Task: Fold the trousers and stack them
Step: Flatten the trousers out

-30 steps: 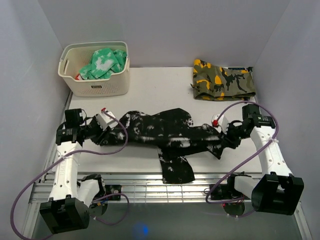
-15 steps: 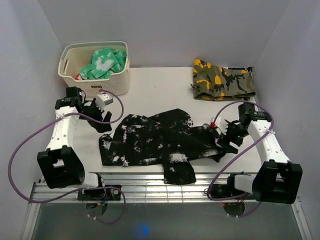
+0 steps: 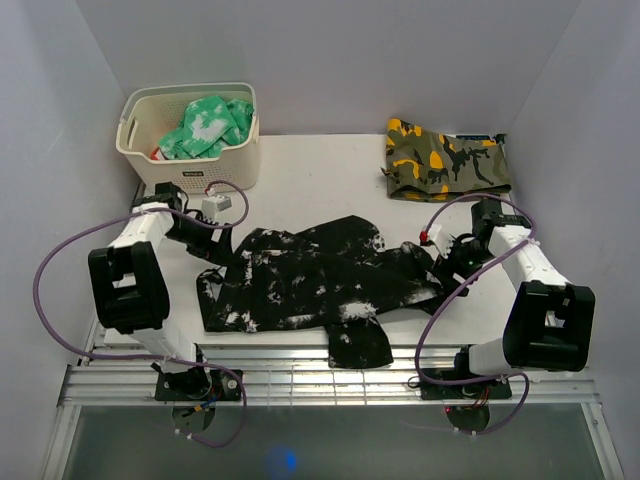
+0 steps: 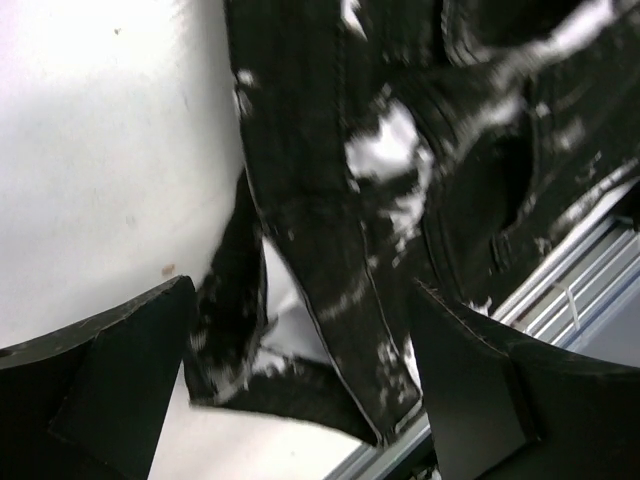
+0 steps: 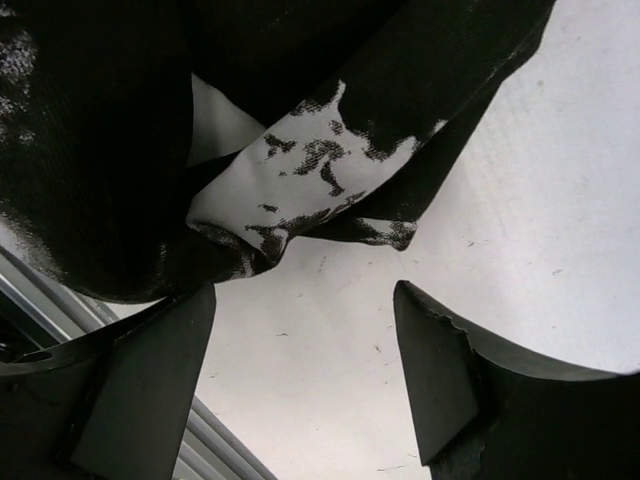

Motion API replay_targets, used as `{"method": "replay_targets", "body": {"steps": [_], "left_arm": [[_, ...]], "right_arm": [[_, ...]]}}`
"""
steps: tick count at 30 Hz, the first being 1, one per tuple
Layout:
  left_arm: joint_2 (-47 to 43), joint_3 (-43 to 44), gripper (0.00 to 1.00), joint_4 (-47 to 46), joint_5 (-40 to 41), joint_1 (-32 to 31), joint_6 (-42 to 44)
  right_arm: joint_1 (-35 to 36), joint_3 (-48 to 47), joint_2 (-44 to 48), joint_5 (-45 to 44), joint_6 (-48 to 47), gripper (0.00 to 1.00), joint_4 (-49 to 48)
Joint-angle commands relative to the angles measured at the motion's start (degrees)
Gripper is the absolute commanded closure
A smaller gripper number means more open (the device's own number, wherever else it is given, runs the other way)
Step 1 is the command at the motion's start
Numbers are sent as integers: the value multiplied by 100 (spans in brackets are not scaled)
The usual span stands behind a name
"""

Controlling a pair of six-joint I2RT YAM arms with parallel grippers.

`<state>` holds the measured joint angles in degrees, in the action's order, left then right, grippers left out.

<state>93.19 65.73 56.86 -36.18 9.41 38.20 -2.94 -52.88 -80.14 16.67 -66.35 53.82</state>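
Observation:
The black trousers with white speckles [image 3: 310,280] lie crumpled across the middle of the table, one leg end hanging toward the front rail. My left gripper [image 3: 218,248] is open and empty at their upper left edge. In the left wrist view the trousers [image 4: 400,200] lie below and between the fingers [image 4: 110,370], and the gripper [image 4: 300,400] holds nothing. My right gripper [image 3: 447,266] is open and empty at their right end. In the right wrist view the gripper [image 5: 300,380] is over bare table, with the trousers' cuff [image 5: 300,170] just ahead.
A cream basket [image 3: 190,175] with a green-and-white garment [image 3: 208,125] stands at the back left. A folded camouflage garment [image 3: 445,160] lies at the back right. A metal rail [image 3: 300,380] runs along the front edge of the table [image 3: 320,180].
One second ago both grippers held the trousers stretched between them. Both have let go, and the trousers now lie spread on the table. The left arm swung back and left, then its gripper returned to the trousers' edge.

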Motion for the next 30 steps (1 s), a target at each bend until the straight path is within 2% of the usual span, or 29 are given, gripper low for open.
{"method": "replay_targets", "body": {"steps": [1, 6, 8, 9, 10, 11, 13, 16, 19, 21, 24, 26, 27, 29, 30], "left_arm": [[340, 238, 3, -473, -311, -220, -532], [516, 220, 2, -808, -327, -720, -489], [543, 247, 10, -826, -345, -844, -418], [543, 238, 15, -869, -337, -1053, -409], [499, 273, 24, -948, -345, -1081, -409], [464, 291, 38, -1001, -345, -1090, -444], [367, 457, 50, -1045, -206, -1090, -480], [279, 677, 100, -984, 75, -1082, -445], [51, 1028, 100, -809, 445, -1029, -348], [-107, 1414, 100, -642, 717, -985, -217], [-414, 1888, 100, -316, 1059, -959, 29], [-608, 2030, 100, -167, 1122, -967, 152], [-818, 2118, 100, -123, 1157, -967, 258], [-1029, 2154, 100, -79, 1158, -967, 346], [-1248, 2154, 100, -113, 1166, -967, 381]], "right_arm": [[-5, -310, -81, 135, 157, 23, -486], [-5, -363, -151, 196, -53, 26, -443], [-5, -354, -142, 258, -150, 29, -329], [-5, -354, -142, 284, -194, 31, -294], [-5, -354, -151, 267, -229, 39, -328], [-5, -363, -160, 241, -230, 44, -355], [-14, -459, -212, 101, -221, 58, -390], [-57, -582, -292, 21, -212, 72, -390], [-75, -723, -327, -84, -186, 75, -364], [-101, -759, -275, -198, -221, 73, -346], [-128, -732, -169, -286, -335, 58, -346], [-145, -750, -142, -304, -361, 41, -337], [-145, -793, -151, -287, -361, 26, -311], [-145, -881, -221, -208, -344, 17, -293], [-145, -1030, -265, -34, -266, 2, -232]]}}
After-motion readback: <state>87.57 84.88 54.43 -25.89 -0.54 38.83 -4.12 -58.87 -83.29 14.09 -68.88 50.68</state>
